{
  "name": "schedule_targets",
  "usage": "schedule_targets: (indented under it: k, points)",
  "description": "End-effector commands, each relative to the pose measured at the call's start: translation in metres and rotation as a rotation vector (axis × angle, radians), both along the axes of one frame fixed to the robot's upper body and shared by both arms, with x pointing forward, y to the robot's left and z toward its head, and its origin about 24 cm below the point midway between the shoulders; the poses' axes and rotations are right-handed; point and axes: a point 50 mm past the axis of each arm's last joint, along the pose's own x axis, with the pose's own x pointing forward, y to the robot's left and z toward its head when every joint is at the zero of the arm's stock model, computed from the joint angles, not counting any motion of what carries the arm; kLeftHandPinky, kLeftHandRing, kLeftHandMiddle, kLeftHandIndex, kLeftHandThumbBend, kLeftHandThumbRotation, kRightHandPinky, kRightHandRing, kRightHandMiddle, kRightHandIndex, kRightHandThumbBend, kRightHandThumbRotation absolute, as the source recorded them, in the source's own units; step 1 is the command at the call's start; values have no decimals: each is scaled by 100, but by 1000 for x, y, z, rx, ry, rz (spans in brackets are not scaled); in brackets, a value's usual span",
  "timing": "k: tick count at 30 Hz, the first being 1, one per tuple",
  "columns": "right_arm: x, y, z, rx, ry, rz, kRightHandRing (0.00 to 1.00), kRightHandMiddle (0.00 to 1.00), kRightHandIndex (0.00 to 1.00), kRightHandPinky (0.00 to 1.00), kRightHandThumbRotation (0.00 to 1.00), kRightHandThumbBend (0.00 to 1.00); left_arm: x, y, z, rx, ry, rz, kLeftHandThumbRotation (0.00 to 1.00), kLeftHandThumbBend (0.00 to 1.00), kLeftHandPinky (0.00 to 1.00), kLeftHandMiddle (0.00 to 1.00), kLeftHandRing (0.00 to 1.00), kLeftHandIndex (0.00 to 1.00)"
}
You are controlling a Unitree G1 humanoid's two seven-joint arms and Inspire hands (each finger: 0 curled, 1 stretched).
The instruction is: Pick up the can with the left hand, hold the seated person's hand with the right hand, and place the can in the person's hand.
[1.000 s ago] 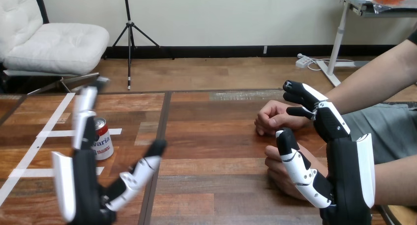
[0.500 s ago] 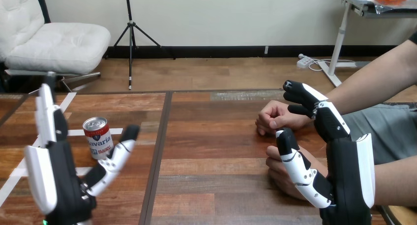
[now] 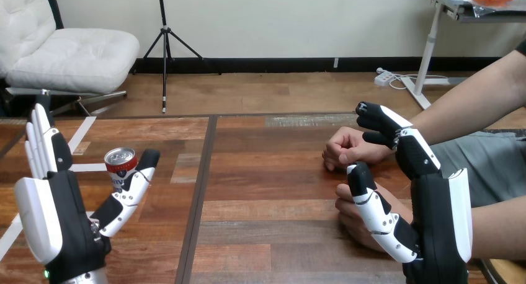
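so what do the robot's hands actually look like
Both the left hand and right hand are black with smooth white shells on the back. The fingers are jointed, banded black and white with black tips.

— Where's our left hand (image 3: 56, 216)?
— Near left, raised, palm facing right. Its fingers (image 3: 38, 141) stand straight up, and the thumb (image 3: 133, 185) splays out rightward.
— And our right hand (image 3: 434, 209)?
— Near right, upright. Its fingers bend loosely leftward at the tips, and its thumb stretches up and left. We see it gripping nothing.
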Motion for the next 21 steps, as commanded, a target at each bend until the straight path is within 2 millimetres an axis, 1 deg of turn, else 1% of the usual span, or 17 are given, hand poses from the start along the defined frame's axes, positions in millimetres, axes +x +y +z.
schedule_targets:
  k: [1,7,16,21]
  points:
    - [7,1,12,8,-66,7,78,80,79,71,61,43,17,-3,17,27,-75,-27,47,70,100,100,100,100]
    - [7,-1,12,-4,-70,5,78,81,79,71,62,42,21,-1,14,18,-59,-25,43,69,100,100,100,100]
    - [9,-1,12,2,-76,13,78,81,79,71,62,42,28,3,11,18,-23,-30,42,67,100,100,100,100]
    - [9,-1,13,0,-74,13,79,81,79,71,61,42,32,4,9,15,5,-33,41,68,100,100,100,98]
